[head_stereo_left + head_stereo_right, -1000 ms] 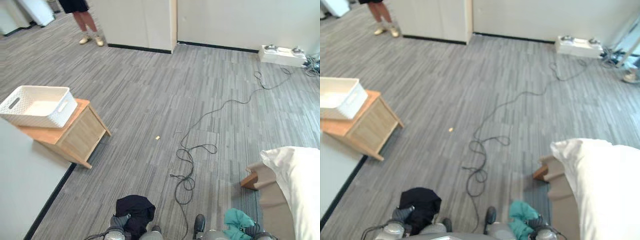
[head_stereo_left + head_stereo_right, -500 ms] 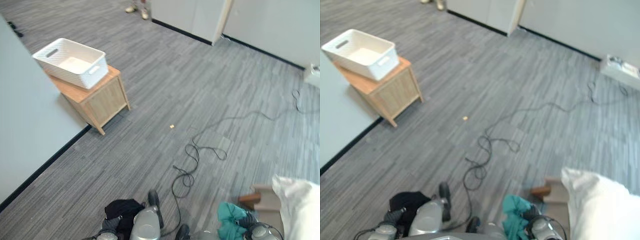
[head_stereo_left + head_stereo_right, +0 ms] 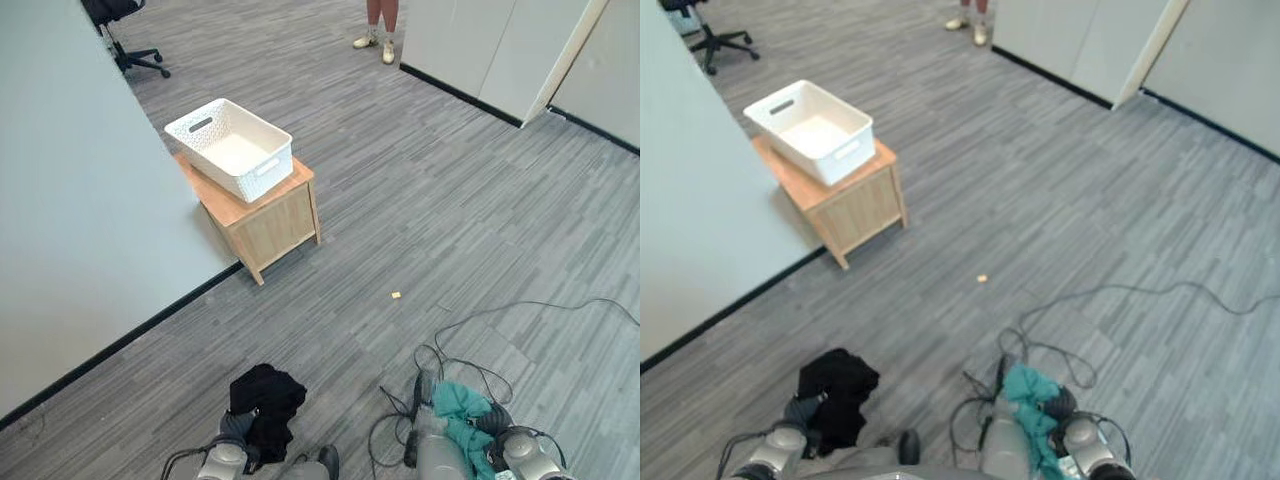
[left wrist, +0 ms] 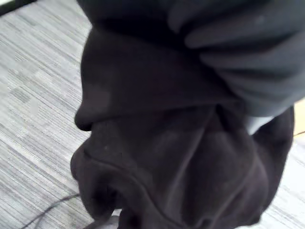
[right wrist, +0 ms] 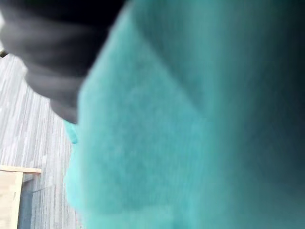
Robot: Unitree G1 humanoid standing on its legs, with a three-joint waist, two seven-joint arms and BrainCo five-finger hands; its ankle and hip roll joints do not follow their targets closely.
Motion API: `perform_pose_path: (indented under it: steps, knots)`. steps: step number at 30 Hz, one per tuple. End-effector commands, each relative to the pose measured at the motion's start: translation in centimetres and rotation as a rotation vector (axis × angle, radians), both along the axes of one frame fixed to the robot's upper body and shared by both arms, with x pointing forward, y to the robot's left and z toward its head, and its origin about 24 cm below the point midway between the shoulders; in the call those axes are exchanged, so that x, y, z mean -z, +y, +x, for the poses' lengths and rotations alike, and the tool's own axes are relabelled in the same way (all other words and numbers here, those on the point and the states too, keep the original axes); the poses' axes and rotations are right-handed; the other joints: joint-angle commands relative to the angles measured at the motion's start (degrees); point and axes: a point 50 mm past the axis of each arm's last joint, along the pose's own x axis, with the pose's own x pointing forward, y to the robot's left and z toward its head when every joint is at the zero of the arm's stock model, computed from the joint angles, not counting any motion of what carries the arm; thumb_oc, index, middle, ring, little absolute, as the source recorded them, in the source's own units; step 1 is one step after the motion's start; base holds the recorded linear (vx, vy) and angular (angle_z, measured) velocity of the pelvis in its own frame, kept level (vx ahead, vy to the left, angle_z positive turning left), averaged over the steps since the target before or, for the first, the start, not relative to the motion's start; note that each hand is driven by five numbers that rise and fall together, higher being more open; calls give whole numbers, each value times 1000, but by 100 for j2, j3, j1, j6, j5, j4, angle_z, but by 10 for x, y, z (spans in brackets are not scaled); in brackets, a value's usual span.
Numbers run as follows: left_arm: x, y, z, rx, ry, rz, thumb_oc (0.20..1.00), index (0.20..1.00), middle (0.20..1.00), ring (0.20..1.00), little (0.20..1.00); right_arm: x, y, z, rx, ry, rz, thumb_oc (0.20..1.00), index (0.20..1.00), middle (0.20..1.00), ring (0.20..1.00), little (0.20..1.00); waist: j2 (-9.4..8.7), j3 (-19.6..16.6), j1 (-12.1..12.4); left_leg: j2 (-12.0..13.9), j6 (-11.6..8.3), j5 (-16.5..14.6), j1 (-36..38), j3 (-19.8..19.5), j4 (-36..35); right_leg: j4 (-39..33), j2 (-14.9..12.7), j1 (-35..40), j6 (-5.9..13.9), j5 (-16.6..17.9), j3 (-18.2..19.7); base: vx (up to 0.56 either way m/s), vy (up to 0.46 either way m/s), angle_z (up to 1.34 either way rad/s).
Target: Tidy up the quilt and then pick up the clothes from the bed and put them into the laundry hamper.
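Left hand (image 3: pixel 237 432) clutched a black garment (image 3: pixel 265 398), right hand (image 3: pixel 1058 405) a teal garment (image 3: pixel 1030 402), both bunched for carrying to the white hamper (image 3: pixel 231 148) on its wooden cabinet (image 3: pixel 270 214).

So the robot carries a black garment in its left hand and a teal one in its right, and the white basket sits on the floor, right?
Not quite: the white basket sits on a small wooden cabinet, as the left eye view shows. The black garment in the left hand and the teal garment in the right hand are right.
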Motion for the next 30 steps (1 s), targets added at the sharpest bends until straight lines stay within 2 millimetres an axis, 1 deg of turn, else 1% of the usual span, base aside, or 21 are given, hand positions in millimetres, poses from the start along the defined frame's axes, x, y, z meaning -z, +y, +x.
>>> perform_pose_path:
  steps: [1, 2, 3, 4, 5, 7, 8, 9, 11, 13, 14, 15, 16, 18, 19, 20, 21, 23, 26, 28, 30]
  knots:
    - [-8, -2, 18, 82, -69, 19, 200, 200, 200, 200, 200, -10, -12, 12, -14, -42, -25, 200, 200, 200, 200, 200, 126, 77, -80, 917, -769, 315, 277, 157, 1474, 623, 394, 354, 1, 74, 51, 713, -501, 62]
    - [-8, -3, 19, 86, -70, 16, 200, 200, 200, 200, 200, -11, -15, 13, -5, -47, -30, 200, 200, 200, 200, 200, 72, 156, -10, 952, -742, 628, -210, 97, 2456, 483, 419, 626, -124, 25, -73, 341, -308, 79]
    - [-8, -3, 19, 86, -71, 16, 200, 200, 200, 200, 200, -11, -15, 13, -5, -47, -30, 200, 200, 200, 200, 200, 56, 138, -29, 937, -740, 639, -248, 77, 2465, 475, 400, 608, -123, 35, -86, 267, -278, 71]
    - [-8, -4, 19, 86, -74, 14, 200, 200, 200, 200, 200, -13, -18, 15, 3, -59, -34, 200, 200, 200, 200, 200, -31, 234, 71, 936, -647, 857, -610, 139, 3151, 366, 398, 864, -267, -58, -186, 400, -316, 29]
    - [-9, -3, 21, 68, -82, 9, 200, 200, 200, 200, 200, -17, -21, 21, 7, -74, -40, 200, 200, 200, 200, 200, -139, 378, 267, 504, -551, 525, -1286, 101, 4077, 154, 471, 1283, -395, -175, -269, 400, -314, -13]
    - [-9, -3, 21, 68, -83, 10, 200, 200, 200, 200, 200, -17, -21, 21, 7, -75, -39, 200, 200, 200, 200, 200, -151, 364, 254, 490, -546, 534, -1317, 91, 4084, 152, 458, 1264, -392, -169, -279, 311, -144, -36]
    - [-10, -5, 25, 67, -93, 6, 200, 200, 200, 200, 200, -18, -18, 25, -7, -77, -36, 200, 200, 200, 200, 200, -230, 376, 404, 32, -517, 185, -1829, 281, 3953, 72, 486, 1524, -386, -287, -255, 542, -96, -30]
    - [-10, -7, 26, 64, -99, -3, 200, 200, 200, 200, 200, -18, -17, 26, -12, -82, -38, 200, 200, 200, 200, 200, -228, 357, 460, 17, -503, 134, -1985, 517, 3502, 58, 483, 1621, -361, -405, -276, 720, -83, -37]
    - [-9, -11, 25, 63, -104, -13, 200, 200, 200, 200, 200, -17, -16, 23, -13, -82, -33, 200, 200, 200, 200, 200, -188, 303, 507, 181, -411, 113, -2174, 1111, 2358, -49, 558, 1984, -296, -646, -380, 572, 60, -12]
    - [-8, -11, 21, 60, -95, -21, 200, 200, 200, 200, 200, -16, -19, 19, -12, -69, -43, 200, 200, 200, 200, 200, -79, 194, 545, 299, -470, 509, -2222, 1665, 1298, -83, 724, 2240, -274, -845, -567, 631, 100, 23]
    - [-6, -13, 16, 52, -80, -27, 200, 200, 200, 200, 200, -13, -20, 15, -1, -56, -43, 200, 200, 200, 200, 200, -89, 176, 528, 550, -524, 596, -2287, 2597, 625, 10, 781, 2625, -225, -1175, -876, 571, 87, 42]
    - [-5, -13, 16, 52, -78, -26, 200, 200, 200, 200, 200, -13, -20, 14, -1, -55, -43, 200, 200, 200, 200, 200, -104, 180, 533, 511, -518, 602, -2236, 2607, 561, 26, 755, 2639, -211, -1200, -870, 587, 74, 78]
    - [-5, -12, 14, 42, -68, -27, 200, 200, 200, 200, 200, -13, -19, 15, -9, -54, -45, 200, 200, 200, 200, 200, -135, 147, 600, 655, -501, 701, -2284, 2928, 516, 143, 789, 2731, -184, -1231, -1043, 417, 79, 74]
    - [-2, -8, 5, 18, -35, -35, 200, 200, 200, 200, 200, -7, -12, 9, -10, -25, -25, 200, 200, 200, 200, 200, -249, 12, 710, 446, -265, 731, -2049, 2819, 463, 952, 690, 2723, 18, -1129, -1143, 534, 138, 40]
    - [-2, -8, 5, 18, -35, -35, 200, 200, 200, 200, 200, -7, -12, 9, -10, -25, -25, 200, 200, 200, 200, 200, -249, 12, 710, 446, -265, 731, -2049, 2819, 463, 952, 690, 2723, 18, -1129, -1143, 618, 206, 35]
    - [1, -3, -2, -16, -9, -29, 200, 200, 200, 200, 200, -3, -8, 5, 11, -10, -6, 200, 200, 200, 200, 200, -445, 44, 777, 219, -24, 551, -1932, 2652, 632, 2308, 436, 2476, 372, -433, -1090, 591, 176, 33]
    - [0, 2, -4, -31, -2, -14, 200, 200, 200, 200, 200, -2, -4, 6, 11, -12, 3, 200, 200, 200, 200, 200, -496, 86, 762, 167, 59, 426, -1774, 2620, 653, 3025, 309, 2245, 372, -8, -1000, 786, 239, 33]
    - [-2, 11, -5, -65, -2, 8, 200, 200, 200, 200, 200, -2, -1, 7, 12, -18, 13, 200, 200, 200, 200, 200, -386, 151, 679, 162, 173, 280, -1272, 2283, 492, 4070, 173, 1572, 372, 184, -751, 590, 135, 83]
    - [-4, 13, 2, -45, -16, 24, 200, 200, 200, 200, 200, -3, -2, 8, 24, -21, 15, 200, 200, 200, 200, 200, -224, 197, 509, 206, 106, 281, -713, 1783, 114, 3742, 172, 990, 150, -112, -852, 577, 2, 112]
    - [-4, 9, 5, 13, -10, 37, 200, 200, 200, 200, 200, -3, -5, 7, 37, -23, 13, 200, 200, 200, 200, 200, -204, 175, 356, 179, -65, 176, -474, 1365, 40, 2619, 205, 762, 7, -279, -796, 634, -137, 163]
    - [-5, 7, 9, 54, -17, 46, 200, 200, 200, 200, 200, -2, -11, 3, 64, -12, 2, 200, 200, 200, 200, 200, -217, 153, 204, 196, -246, 38, -324, 1067, 21, 1243, 218, 803, 27, -254, -628, 582, -195, 166]
